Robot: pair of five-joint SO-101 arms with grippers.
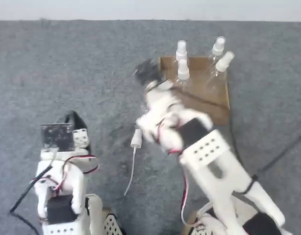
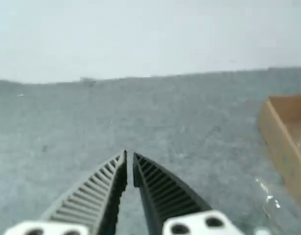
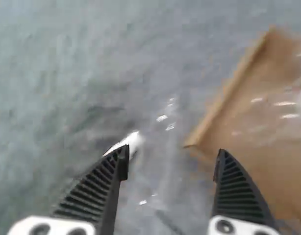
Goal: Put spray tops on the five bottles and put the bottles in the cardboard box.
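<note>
My right gripper is part open and empty at the box's left edge, my left gripper is closed on nothing, and the loose spray top lies left of the box: light, slick, whippy tube, so I'd pinch its head.

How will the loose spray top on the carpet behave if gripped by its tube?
Probably floppy: the spray top has a long thin tube that lies in a slight curve, so the head would likely swing. It looks small and plastic, so likely light. Lying flat on the textured carpet, it seems unlikely to roll, though a push may pivot it.
</note>
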